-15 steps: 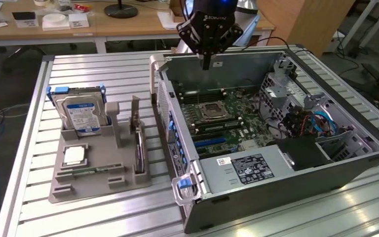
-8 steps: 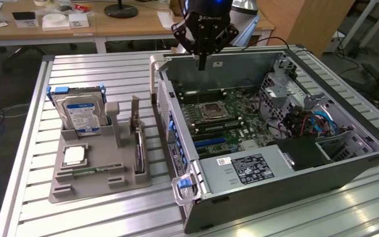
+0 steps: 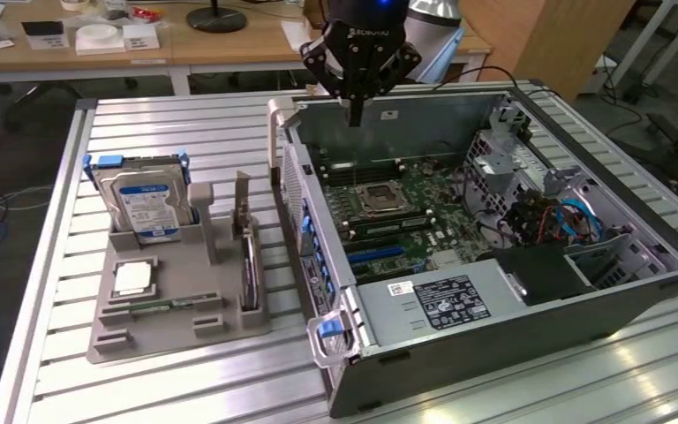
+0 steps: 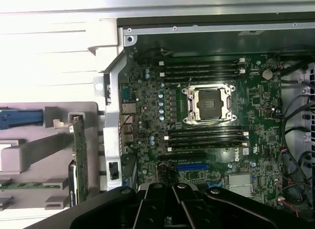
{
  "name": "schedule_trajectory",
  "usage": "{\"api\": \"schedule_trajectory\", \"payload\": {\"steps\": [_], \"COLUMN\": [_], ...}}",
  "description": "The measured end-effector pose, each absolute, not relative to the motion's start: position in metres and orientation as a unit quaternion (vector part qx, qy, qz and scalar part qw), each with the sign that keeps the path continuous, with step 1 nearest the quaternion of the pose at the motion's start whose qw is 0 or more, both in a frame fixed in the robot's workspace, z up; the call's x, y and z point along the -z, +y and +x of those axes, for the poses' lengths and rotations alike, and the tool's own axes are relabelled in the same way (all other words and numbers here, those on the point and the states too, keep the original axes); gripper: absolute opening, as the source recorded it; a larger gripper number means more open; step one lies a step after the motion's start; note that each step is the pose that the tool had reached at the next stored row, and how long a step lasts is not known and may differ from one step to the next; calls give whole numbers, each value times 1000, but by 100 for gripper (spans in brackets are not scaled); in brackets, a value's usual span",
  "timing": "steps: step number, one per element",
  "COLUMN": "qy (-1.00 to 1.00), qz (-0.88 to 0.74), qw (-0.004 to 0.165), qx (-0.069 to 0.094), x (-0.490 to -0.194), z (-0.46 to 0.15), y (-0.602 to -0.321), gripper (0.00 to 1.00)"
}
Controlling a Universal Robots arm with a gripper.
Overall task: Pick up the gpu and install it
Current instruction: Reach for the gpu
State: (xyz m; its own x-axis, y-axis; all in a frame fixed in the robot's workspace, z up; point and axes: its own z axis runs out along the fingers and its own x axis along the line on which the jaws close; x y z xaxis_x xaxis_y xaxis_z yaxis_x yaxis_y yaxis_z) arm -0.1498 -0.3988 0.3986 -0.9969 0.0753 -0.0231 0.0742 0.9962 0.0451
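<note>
The jaws were closed together on nothing. The gripper hung over the open computer case, above its motherboard. The gpu stood on edge in the grey holder, beside the case and near the hard drive.

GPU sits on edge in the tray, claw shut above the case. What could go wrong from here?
1. The gpu stands thin-edge up between the tray's posts; the claw could clip a post or grip it skewed.
2. The case wall rises between tray and motherboard; a low carry might strike it.
3. The bare CPU socket lies near the slots; a misaligned descent could hit it.
</note>
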Motion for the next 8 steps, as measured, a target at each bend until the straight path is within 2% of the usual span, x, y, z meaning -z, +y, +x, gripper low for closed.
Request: {"api": "schedule_trajectory", "payload": {"steps": [8], "qy": [999], "qz": [37], "qw": [12], "qx": [-22], "x": [-397], "z": [-162], "y": [-399], "gripper": [11]}}
